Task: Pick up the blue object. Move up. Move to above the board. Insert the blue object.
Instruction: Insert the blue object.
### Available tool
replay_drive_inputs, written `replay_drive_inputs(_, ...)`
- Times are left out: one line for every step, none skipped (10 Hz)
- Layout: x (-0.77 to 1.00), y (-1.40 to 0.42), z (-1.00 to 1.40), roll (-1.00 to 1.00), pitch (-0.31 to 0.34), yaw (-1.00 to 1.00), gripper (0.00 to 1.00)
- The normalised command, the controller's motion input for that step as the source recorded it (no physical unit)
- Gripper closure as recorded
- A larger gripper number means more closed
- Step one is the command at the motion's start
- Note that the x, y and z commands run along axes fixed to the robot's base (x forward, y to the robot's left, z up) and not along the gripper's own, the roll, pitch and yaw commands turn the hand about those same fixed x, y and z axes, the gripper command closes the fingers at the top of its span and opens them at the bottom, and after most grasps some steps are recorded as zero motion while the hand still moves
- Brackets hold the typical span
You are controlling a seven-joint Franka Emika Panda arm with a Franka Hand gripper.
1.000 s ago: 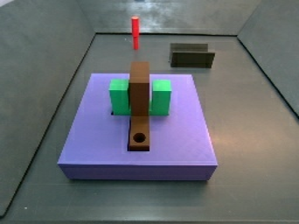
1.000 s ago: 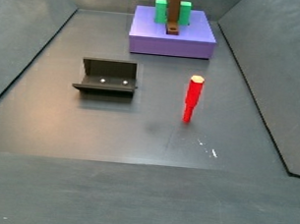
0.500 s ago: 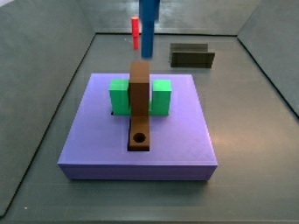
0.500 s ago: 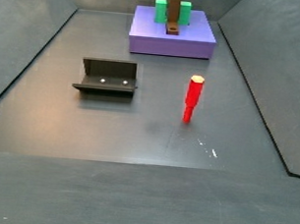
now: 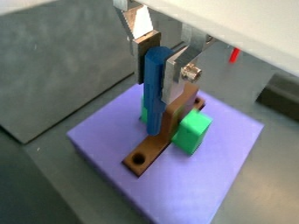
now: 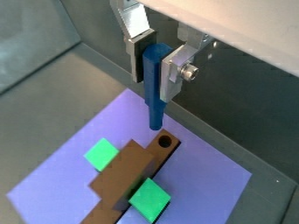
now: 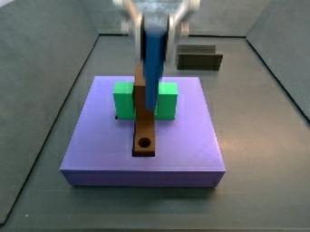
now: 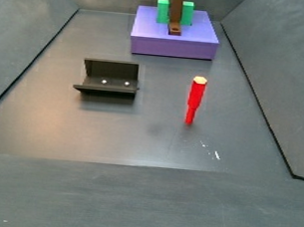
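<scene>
Already the peg point(image 6: 156, 83) is lifted: the gripper point(image 6: 153, 54) has its jaws clamped on its upper part, holding it upright over the board point(image 6: 131, 177). In a wrist view its tip hangs just above the hole point(image 6: 163, 140), not yet in. Pick, lift and carry look done; lowering it in is left, and alignment seems close. The board lies on a purple slab point(image 7: 182, 145) between two green blocks point(image 7: 123, 100). On the grey floor, the red stick point(image 8: 193, 99) stands at about 5 o'clock from the fixture point(image 8: 108, 79) in one side view, well apart.
</scene>
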Motion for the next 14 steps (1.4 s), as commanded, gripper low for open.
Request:
replay_drive_inputs(-0.07,-0.04,-0.53,-0.22,-0.060,0.00,1.00)
replay_drive_inputs(-0.06,0.00,-0.40,-0.04,-0.034,0.00,1.00)
replay_drive_inputs(-0.07,-0.01,-0.36,0.00,-0.054,0.05,1.00)
replay_drive_inputs(-0.05,-0.02,-0.31,-0.06,-0.090,0.09,1.00)
replay_drive_inputs(-0.06,-0.06,-0.28,-0.11,-0.104,0.09,1.00)
replay_drive_inputs(0.00,-0.05,-0.26,-0.22,-0.110,0.03,1.00)
replay_drive_inputs(0.00,-0.12,-0.25,-0.19,-0.099,0.00,1.00)
replay_drive_inputs(0.00,-0.12,-0.22,-0.10,-0.073,0.00,1.00)
replay_drive_inputs(0.00,-0.04,-0.19,0.00,-0.034,0.00,1.00)
replay_drive_inputs(0.00,0.00,-0.16,0.01,0.000,0.00,1.00)
replay_drive_inputs(0.00,0.00,-0.10,0.04,0.000,0.00,1.00)
replay_drive_inputs(0.00,0.01,-0.06,0.04,0.000,0.00,1.00)
replay_drive_inputs(0.00,0.02,-0.06,0.05,0.000,0.00,1.00)
replay_drive_inputs(0.00,0.01,-0.07,0.05,0.000,0.00,1.00)
